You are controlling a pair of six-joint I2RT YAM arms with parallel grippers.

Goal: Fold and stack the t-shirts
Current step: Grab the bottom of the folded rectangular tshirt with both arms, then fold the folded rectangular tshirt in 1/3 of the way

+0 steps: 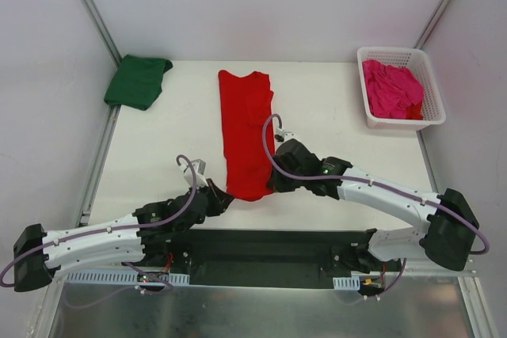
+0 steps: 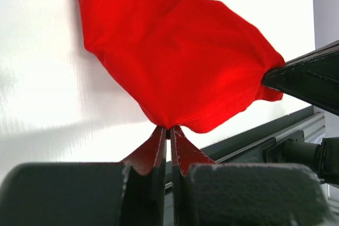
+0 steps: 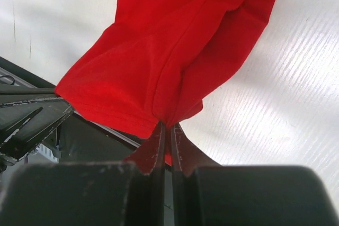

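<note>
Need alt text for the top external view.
The left gripper and right gripper are shut on the near end of a red t-shirt lying on the table. A green t-shirt sits far left; a pink t-shirt fills the basket far right.

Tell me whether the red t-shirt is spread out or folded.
Partly folded: the red t-shirt lies as a long narrow strip, its near end pinched by the left gripper and the right gripper.

centre shirt [image 1: 245, 136] between left shirt [image 1: 139, 81] and basket [image 1: 388, 52]
</note>
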